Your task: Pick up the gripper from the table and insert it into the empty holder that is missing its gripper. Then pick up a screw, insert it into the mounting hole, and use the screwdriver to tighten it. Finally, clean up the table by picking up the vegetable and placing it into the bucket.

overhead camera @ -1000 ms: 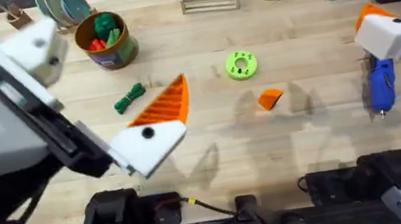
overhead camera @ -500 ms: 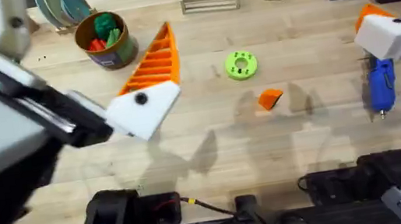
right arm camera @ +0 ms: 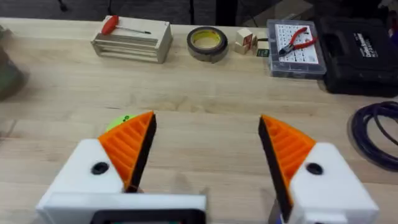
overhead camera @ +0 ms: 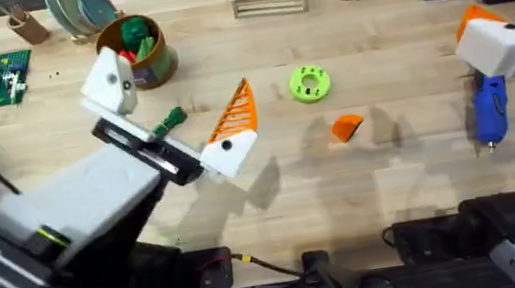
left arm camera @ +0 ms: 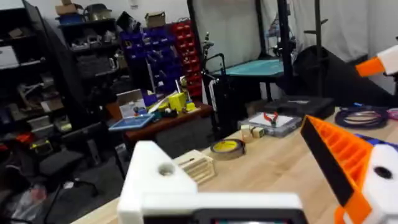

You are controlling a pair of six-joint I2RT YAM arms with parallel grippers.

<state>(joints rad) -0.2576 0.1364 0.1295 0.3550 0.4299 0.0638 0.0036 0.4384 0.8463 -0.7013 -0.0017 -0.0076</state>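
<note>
Gripper: your small loose orange plastic wedge (overhead camera: 346, 128) lies mid-table | round gold-rimmed bucket (overhead camera: 134, 52) holds green and red toys | left gripper (overhead camera: 178, 120) fingers spread | right gripper (right arm camera: 205, 146) fingers spread, ribbed orange pads

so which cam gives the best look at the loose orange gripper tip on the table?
Overhead. The gripper lies in plain sight on the table, between the green ring and the screwdriver, touching neither. The left wrist view looks out across the table's far end and the room; the right wrist view looks past its own fingers at the far table edge.
</note>
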